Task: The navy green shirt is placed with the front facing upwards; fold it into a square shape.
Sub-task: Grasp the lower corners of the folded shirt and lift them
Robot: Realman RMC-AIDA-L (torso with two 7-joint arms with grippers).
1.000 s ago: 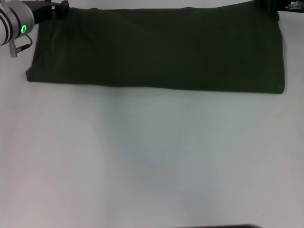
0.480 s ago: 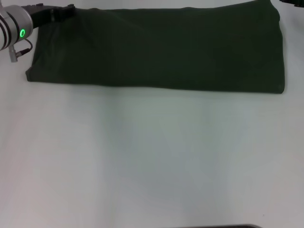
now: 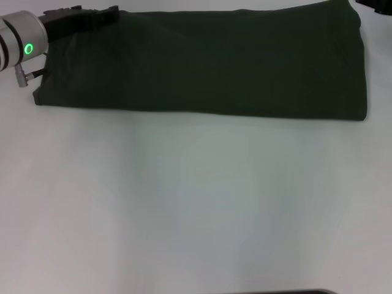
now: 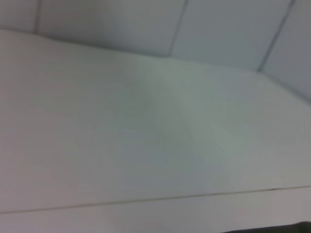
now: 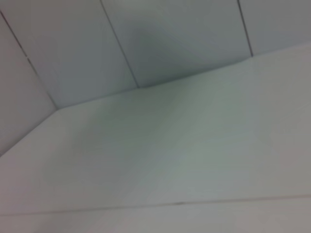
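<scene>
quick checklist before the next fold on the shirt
1. Shirt folded to a long flat band on the table: ok.
2. Plain side up, print hidden: ok.
3. Near edge straight, no bunching: ok.
4. Left hand at the far left corner: ok; grip: open.
5. Right hand barely in the head view at the far right corner; grip: cannot tell.
6. Square shape reached: not ok, band is much wider than deep.

The navy green shirt [image 3: 202, 64] is soft, matt cloth, lying in smooth folds with only faint creases. The surface [image 3: 196, 202] under it looks smooth and pale with a dull sheen. The left gripper [image 3: 82, 13] is matt black, on a brushed-metal wrist.
</scene>
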